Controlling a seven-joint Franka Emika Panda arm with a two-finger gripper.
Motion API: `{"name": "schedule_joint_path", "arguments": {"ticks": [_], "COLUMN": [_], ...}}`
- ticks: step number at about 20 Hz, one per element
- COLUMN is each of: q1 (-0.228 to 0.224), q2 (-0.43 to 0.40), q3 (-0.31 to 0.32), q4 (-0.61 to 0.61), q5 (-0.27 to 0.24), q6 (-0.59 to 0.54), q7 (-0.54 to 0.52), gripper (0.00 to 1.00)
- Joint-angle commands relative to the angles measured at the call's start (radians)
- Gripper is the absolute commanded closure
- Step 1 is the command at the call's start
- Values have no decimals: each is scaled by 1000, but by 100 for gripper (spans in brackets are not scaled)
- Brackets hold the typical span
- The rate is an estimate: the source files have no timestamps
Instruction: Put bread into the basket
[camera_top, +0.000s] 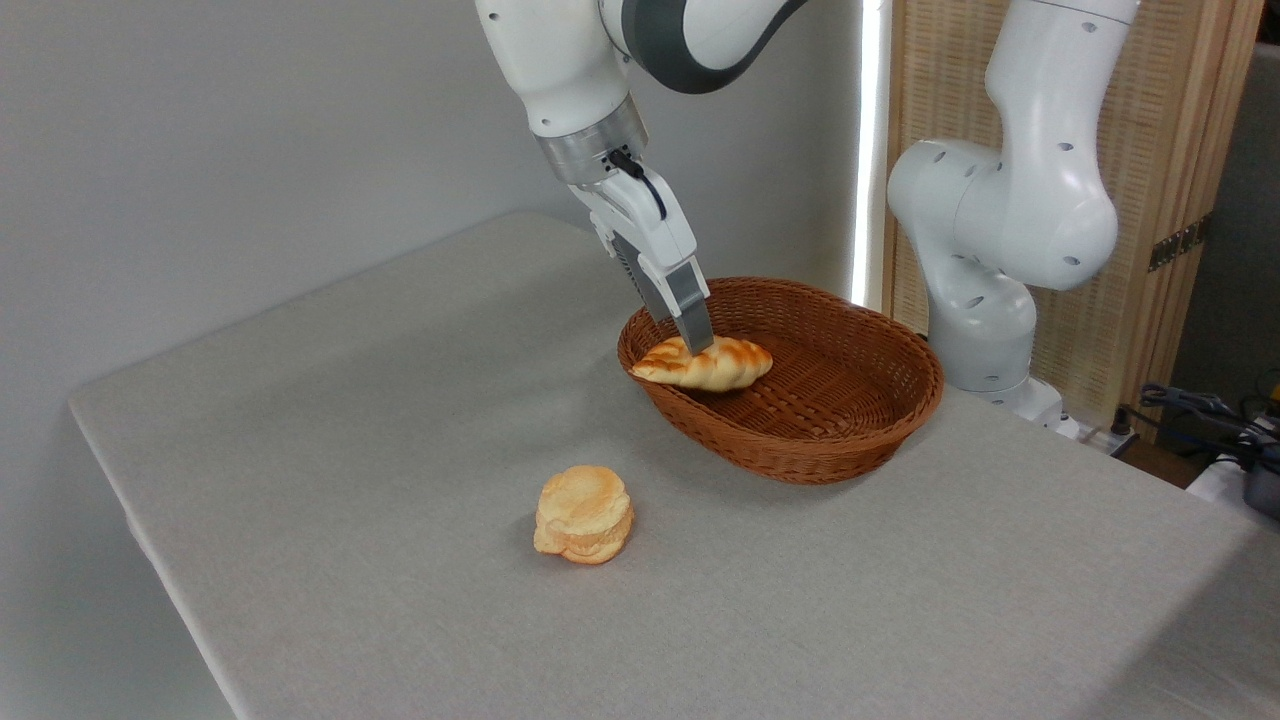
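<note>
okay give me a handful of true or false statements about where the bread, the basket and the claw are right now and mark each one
1. The claw is closed on the bread. True.
2. The bread lies flat on the table, well clear of the basket. False: it is held over the basket's left rim, one end sticking out past it.
3. The round bun sits on the table outside the basket. True.
4. The basket is tipped on its side. False: it stands upright, opening upward.
5. The bun is stacked on top of the bread. False: the two are apart, the bun nearer the camera.
</note>
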Motion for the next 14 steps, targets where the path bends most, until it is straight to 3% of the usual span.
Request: {"name": "schedule_joint_path", "arguments": {"ticks": [1,4,9,14], "q1": [-4,3,3,3], "q2": [7,33,148,216], "q3": [23,59,146,180], "q4": [67,155,334,384], "q5": [-11,-6,-8,0], "q6": [1,19,76,205], "q7": [8,7,8,-3], "gripper": [0,0,0,0]}}
